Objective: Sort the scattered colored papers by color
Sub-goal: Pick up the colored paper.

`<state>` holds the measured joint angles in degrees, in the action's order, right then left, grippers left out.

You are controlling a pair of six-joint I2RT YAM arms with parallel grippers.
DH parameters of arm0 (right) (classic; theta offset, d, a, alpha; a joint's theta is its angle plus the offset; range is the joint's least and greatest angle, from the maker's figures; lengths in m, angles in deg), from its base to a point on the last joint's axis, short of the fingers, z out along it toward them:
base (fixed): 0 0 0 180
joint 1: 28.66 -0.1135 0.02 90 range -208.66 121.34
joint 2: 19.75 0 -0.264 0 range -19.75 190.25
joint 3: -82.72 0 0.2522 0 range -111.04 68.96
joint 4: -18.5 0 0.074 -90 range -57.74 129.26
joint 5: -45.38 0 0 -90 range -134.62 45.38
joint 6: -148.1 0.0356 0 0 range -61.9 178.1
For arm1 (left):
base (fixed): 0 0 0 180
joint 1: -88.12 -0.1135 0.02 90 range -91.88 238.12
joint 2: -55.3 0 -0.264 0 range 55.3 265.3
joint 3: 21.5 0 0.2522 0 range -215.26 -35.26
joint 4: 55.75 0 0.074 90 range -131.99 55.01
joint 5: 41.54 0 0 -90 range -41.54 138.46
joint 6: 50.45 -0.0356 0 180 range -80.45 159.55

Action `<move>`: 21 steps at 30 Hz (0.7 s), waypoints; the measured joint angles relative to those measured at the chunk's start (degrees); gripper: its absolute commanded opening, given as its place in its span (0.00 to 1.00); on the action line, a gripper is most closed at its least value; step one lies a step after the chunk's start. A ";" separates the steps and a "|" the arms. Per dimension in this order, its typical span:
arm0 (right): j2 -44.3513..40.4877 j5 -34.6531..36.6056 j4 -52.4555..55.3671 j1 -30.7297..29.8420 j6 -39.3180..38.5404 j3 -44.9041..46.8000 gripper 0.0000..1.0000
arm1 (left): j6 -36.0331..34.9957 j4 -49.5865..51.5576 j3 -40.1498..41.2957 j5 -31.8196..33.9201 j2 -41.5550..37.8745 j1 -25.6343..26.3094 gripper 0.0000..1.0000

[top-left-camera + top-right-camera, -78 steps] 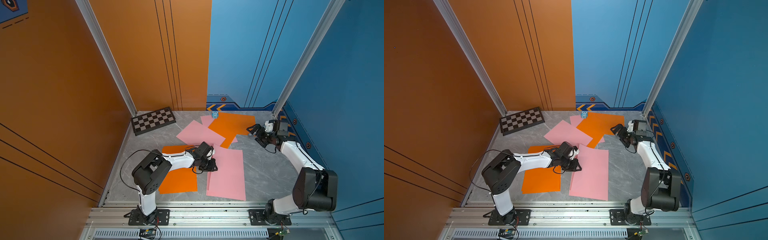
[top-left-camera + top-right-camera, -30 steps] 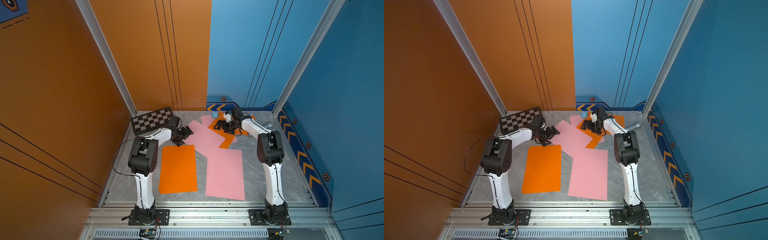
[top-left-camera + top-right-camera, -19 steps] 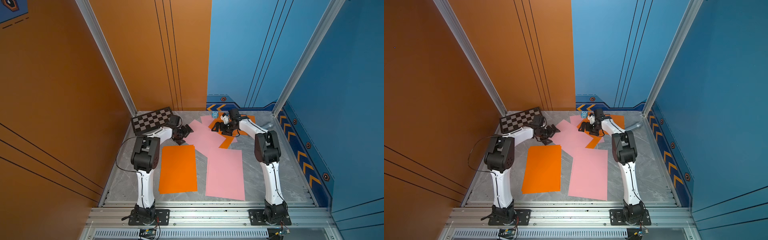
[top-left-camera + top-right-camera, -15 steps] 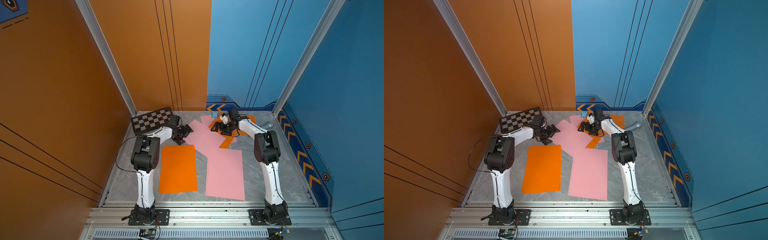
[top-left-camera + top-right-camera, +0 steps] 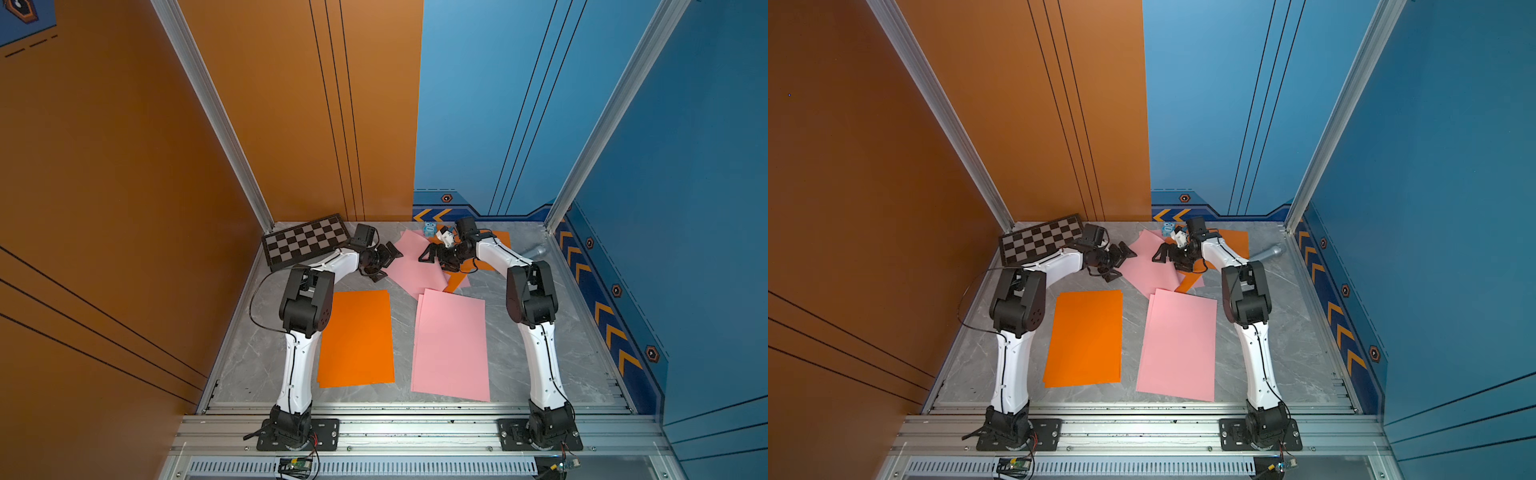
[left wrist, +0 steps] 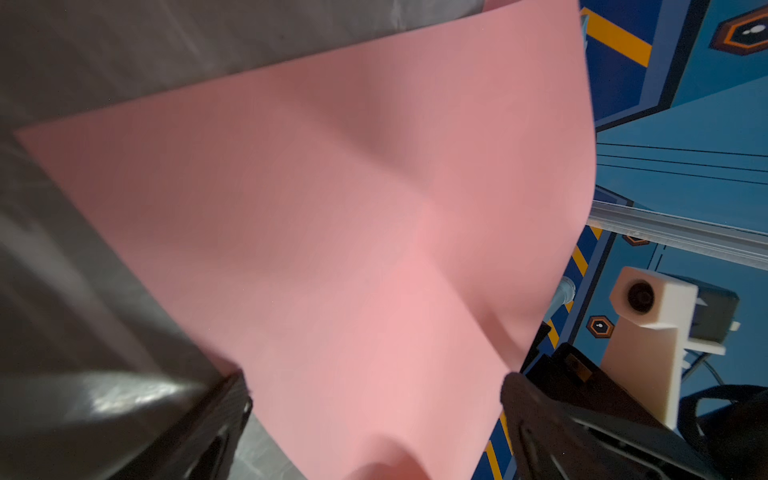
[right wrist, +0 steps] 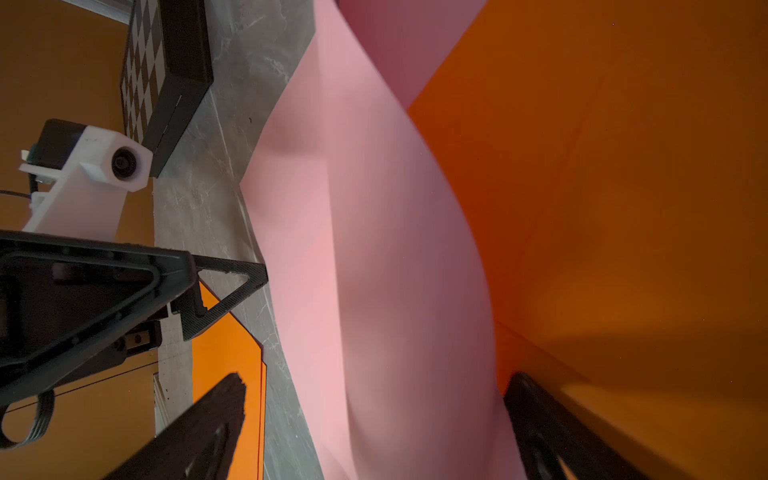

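In both top views a stack of orange papers (image 5: 355, 338) (image 5: 1086, 336) lies front left and a stack of pink papers (image 5: 451, 345) (image 5: 1177, 345) front right. At the back a loose pink sheet (image 5: 409, 266) (image 5: 1150, 266) overlaps an orange sheet (image 5: 494, 241). My left gripper (image 5: 386, 264) (image 5: 1121, 262) is open at its left edge. My right gripper (image 5: 432, 259) (image 5: 1165, 259) is open at its right side. In the left wrist view the buckled pink sheet (image 6: 353, 228) runs between the spread jaws of the left gripper (image 6: 376, 399). The right gripper (image 7: 374, 399) straddles the pink sheet (image 7: 374, 249) beside orange paper (image 7: 602, 187).
A black-and-grey chessboard (image 5: 305, 245) (image 7: 162, 75) lies at the back left, close behind my left wrist. A small blue figure (image 5: 429, 228) stands by the back wall. A grey cylinder (image 5: 536, 251) lies at the back right corner. Walls enclose three sides.
Both arms have swung from the middle and the right side to the back, one on each side of the loose pink sheet. Over the last second the right arm has hardly moved, while the left has moved towards it.
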<state>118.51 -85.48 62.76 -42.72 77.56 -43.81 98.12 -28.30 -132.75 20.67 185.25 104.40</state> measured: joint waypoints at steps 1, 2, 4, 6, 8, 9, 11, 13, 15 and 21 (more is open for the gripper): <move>0.00 -0.33 0.02 0.09 0.00 0.00 0.99 | 0.02 0.02 -0.46 -0.33 0.28 -0.02 0.98; 0.04 -0.68 0.09 0.13 0.00 0.00 0.97 | 0.02 0.07 -0.83 -0.50 0.55 -0.07 0.98; 0.09 -0.98 0.46 0.15 -0.13 0.00 0.92 | 0.00 0.28 -1.84 -0.94 1.14 -0.09 0.98; 0.11 -0.96 0.98 0.13 -0.15 0.00 0.83 | 0.02 0.50 -3.32 -1.25 2.08 -0.15 0.98; 0.09 -0.96 1.57 0.13 0.02 -0.07 0.72 | 0.02 0.70 -4.90 -1.53 3.04 -0.15 0.98; 0.09 -0.94 1.75 0.13 0.04 -0.15 0.71 | 0.02 0.74 -5.40 -1.66 3.39 -0.15 0.98; 0.09 -0.94 2.05 0.13 0.28 -0.33 0.61 | 0.02 0.87 -6.32 -1.95 3.96 -0.15 0.98; 0.09 -0.76 2.10 0.13 0.24 -0.44 0.47 | 0.02 1.09 -6.69 -2.32 4.11 -0.15 0.98; 0.09 -0.48 2.12 0.13 0.90 -0.50 0.46 | -0.02 1.36 -6.99 -2.51 4.13 -0.15 0.98; 0.09 -1.25 1.29 0.28 3.67 -0.55 0.45 | -0.66 1.40 -7.28 -3.19 3.98 -0.55 0.98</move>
<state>118.60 -86.73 64.05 -42.44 81.23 -44.35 97.46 -26.90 -140.03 17.48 189.23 103.85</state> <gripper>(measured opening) 0.457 0.981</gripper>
